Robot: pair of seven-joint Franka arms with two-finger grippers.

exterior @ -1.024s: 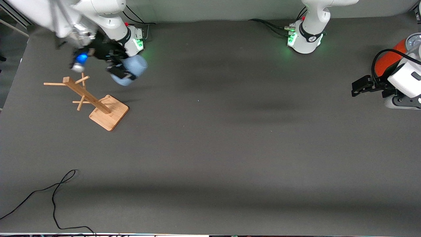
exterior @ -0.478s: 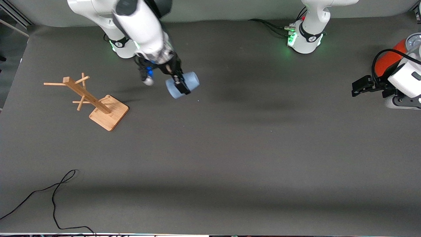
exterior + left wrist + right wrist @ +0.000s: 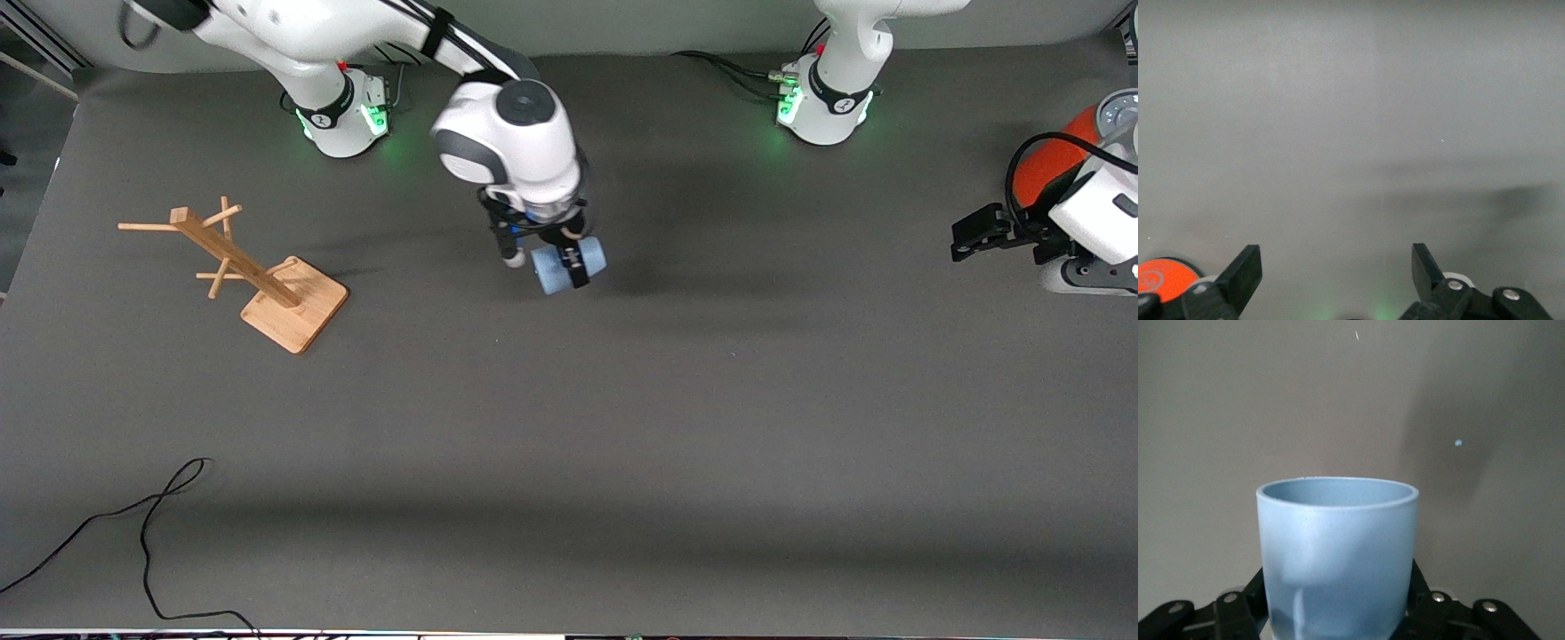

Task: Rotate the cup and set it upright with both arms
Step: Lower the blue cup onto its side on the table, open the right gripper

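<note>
Over the table's middle, right gripper is clamped on the cup: plain matte light-blue tumbler, held sideways in the air. At the left arm's end, left gripper waits, fingers spread, empty.

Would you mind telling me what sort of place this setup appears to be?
Probably a robotics lab bench: two Franka arms bolted to a dark-matted table, the right gripper holding a cup, a wooden rack as a prop, a loose cable nearby.
</note>
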